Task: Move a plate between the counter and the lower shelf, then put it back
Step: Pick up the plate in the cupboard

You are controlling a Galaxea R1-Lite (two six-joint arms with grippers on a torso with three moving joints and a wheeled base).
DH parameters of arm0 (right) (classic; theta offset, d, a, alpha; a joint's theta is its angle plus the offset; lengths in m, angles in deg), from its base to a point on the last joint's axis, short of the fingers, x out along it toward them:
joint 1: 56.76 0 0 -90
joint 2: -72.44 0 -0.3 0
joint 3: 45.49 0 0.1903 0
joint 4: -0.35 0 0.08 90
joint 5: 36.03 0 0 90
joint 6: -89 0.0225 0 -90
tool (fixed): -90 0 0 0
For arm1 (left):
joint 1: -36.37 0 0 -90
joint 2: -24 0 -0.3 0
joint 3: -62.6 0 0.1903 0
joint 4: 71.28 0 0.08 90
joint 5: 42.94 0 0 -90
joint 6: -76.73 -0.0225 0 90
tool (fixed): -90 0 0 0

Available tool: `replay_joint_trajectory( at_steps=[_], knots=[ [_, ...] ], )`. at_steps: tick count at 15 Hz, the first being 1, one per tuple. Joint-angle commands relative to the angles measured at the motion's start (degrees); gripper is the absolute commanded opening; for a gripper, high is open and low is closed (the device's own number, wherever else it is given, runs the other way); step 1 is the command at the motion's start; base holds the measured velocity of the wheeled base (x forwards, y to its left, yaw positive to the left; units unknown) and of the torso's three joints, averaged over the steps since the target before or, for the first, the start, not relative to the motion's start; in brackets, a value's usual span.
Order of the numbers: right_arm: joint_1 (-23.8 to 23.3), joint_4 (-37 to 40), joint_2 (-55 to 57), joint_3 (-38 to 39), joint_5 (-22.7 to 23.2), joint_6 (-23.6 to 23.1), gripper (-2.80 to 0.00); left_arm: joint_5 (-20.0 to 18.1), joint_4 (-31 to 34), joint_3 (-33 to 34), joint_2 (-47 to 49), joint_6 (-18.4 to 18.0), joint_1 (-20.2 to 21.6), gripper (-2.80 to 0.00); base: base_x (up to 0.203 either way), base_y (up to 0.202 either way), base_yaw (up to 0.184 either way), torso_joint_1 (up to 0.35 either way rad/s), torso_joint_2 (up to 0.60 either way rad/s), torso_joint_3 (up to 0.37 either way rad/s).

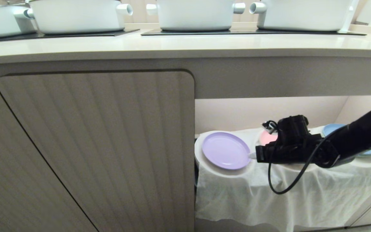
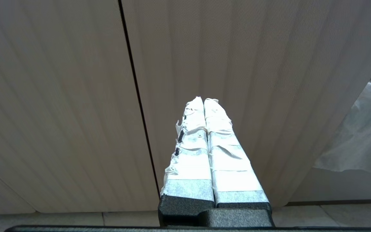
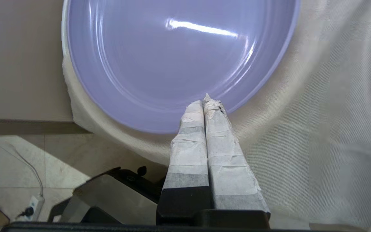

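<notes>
Right gripper (image 3: 204, 104) — fingers pressed together, holding nothing — noses the near rim of the plate (image 1: 225, 150) lying just ahead on the lower shelf; return to the counter (image 1: 172, 45) apparently pending.

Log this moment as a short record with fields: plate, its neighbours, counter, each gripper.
plate: round lilac plastic plate, lying on the white cloth that covers the lower shelf, beside the ribbed beige cabinet door
neighbours: pink plate and blue plate further right on the same shelf, both partly hidden by the arm
counter: long cream worktop above, carrying white pots
right gripper: right gripper, jaws shut, tips at the lilac plate's near rim
left gripper: left gripper, jaws shut, facing the cabinet door, holding nothing
</notes>
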Motion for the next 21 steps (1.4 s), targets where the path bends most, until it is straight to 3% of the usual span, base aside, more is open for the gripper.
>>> replay_joint_trajectory(
  at_steps=[1, 20, 21],
  knots=[
    [-0.1, 0.0, 0.6, -1.2, 0.1, 1.0, -2.8, 0.0, 0.0, 0.0, 0.0, 0.0, 0.0, -2.8, 0.0, 0.0, 0.0, 0.0, 0.0, 0.0],
    [-0.5, 14.8, 5.4, -14.0, -2.1, 2.2, -2.8, 0.0, 0.0, 0.0, 0.0, 0.0, 0.0, -2.8, 0.0, 0.0, 0.0, 0.0, 0.0, 0.0],
    [-0.5, 15.4, 5.5, -14.1, -2.2, 2.2, 0.0, 0.0, 0.0, 0.0, 0.0, 0.0, 0.0, -2.8, 0.0, 0.0, 0.0, 0.0, 0.0, 0.0]
  ],
)
